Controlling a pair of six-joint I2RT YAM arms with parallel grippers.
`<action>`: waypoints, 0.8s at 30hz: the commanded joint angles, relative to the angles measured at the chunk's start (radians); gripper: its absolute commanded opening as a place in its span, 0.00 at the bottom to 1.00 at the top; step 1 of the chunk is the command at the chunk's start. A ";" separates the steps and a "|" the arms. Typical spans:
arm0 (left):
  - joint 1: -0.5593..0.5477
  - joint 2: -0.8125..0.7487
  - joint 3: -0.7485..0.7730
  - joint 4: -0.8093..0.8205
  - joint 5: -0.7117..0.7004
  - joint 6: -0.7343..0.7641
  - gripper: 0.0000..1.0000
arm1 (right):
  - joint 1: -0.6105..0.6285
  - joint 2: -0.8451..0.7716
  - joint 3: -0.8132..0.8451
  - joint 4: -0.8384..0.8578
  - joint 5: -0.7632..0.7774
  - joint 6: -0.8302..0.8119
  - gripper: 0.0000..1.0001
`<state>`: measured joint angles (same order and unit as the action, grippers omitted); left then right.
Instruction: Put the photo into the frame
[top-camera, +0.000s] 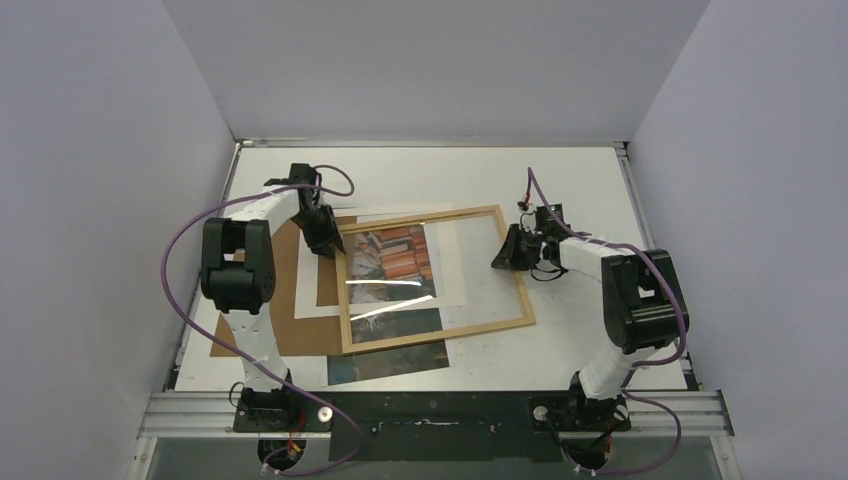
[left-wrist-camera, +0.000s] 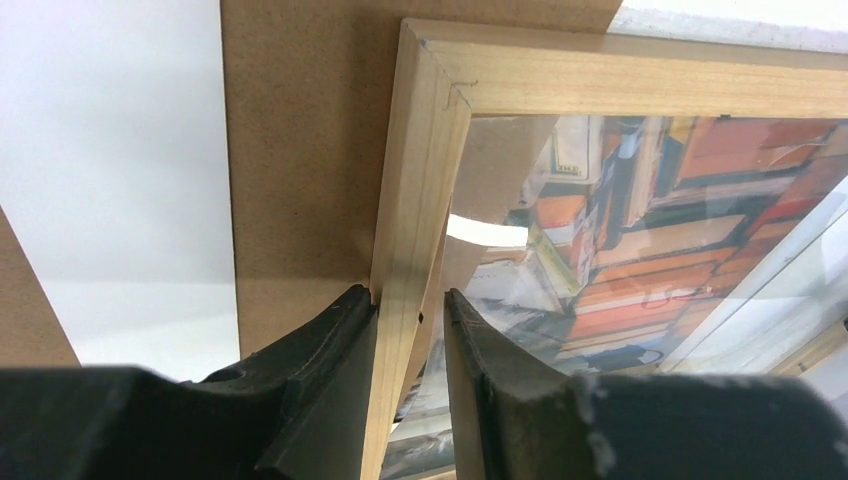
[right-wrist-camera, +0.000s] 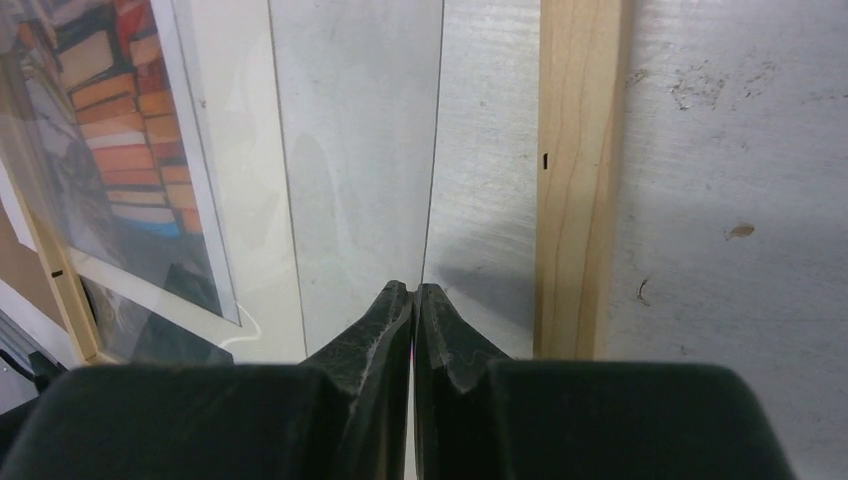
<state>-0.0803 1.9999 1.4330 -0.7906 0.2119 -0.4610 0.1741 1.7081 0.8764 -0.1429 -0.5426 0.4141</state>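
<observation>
The light-wood frame (top-camera: 440, 336) lies tilted on the table's middle. Through it shows the photo (top-camera: 390, 362), a print of stacked colourful books whose dark lower edge sticks out below the frame. My left gripper (top-camera: 328, 245) is at the frame's left rail near the top corner. In the left wrist view its jaws straddle that rail (left-wrist-camera: 640, 85): the left finger touches the wood, the right finger stands a narrow gap off. My right gripper (top-camera: 500, 255) sits inside the frame's right rail (right-wrist-camera: 578, 180), shut (right-wrist-camera: 415, 290), with the edge of a clear pane (right-wrist-camera: 355, 150) running into its fingertips.
A white mat (top-camera: 305, 270) lies under the frame, on top of the photo. A brown backing board (top-camera: 255, 345) lies beneath them at the left, reaching toward the near edge. Grey walls close in the table on three sides.
</observation>
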 joint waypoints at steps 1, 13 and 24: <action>0.017 0.031 0.055 -0.007 -0.014 0.021 0.28 | -0.003 -0.089 -0.044 0.135 -0.037 -0.032 0.04; 0.037 0.100 0.120 -0.007 0.025 0.018 0.21 | -0.007 -0.198 -0.131 0.260 -0.078 -0.094 0.00; 0.052 0.161 0.214 -0.027 0.063 0.023 0.17 | -0.007 -0.303 -0.242 0.465 -0.117 -0.098 0.00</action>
<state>-0.0498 2.1319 1.5871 -0.8444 0.2893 -0.4400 0.1715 1.4593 0.6437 0.1818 -0.6380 0.3462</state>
